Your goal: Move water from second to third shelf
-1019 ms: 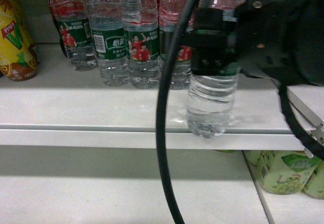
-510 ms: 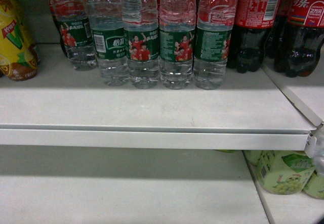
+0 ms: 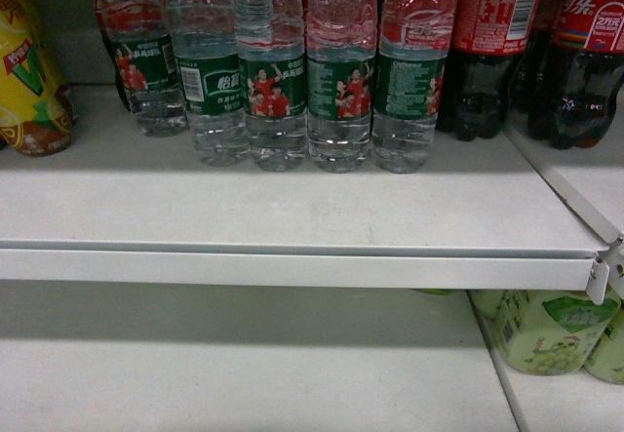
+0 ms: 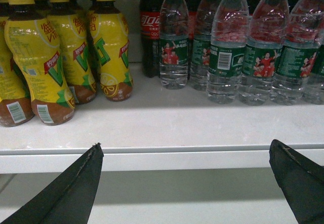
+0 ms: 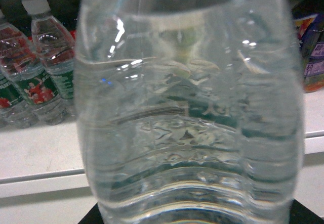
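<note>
A clear ribbed water bottle (image 5: 187, 133) fills the right wrist view, upright between the jaws of my right gripper (image 5: 192, 219), which is shut on it; only the black finger corners show at the bottom edge. More water bottles (image 3: 341, 81) with green labels stand in a row at the back of the white shelf (image 3: 292, 208) in the head view, where neither gripper appears. My left gripper (image 4: 186, 144) is open and holds nothing; its black fingers (image 4: 76, 193) sit level with that shelf's front edge, well short of the water bottles (image 4: 223, 57).
Dark cola bottles (image 3: 492, 52) stand right of the water and yellow tea bottles (image 4: 61, 57) left of it. Green drink cartons (image 3: 546, 330) sit on the lower shelf (image 3: 244, 373) at the right. A shelf bracket (image 3: 600, 276) juts out at the right end.
A second ago my right arm and its cable held a water bottle at the shelf's front edge in the head view. They have since left that view, uncovering the row behind.
</note>
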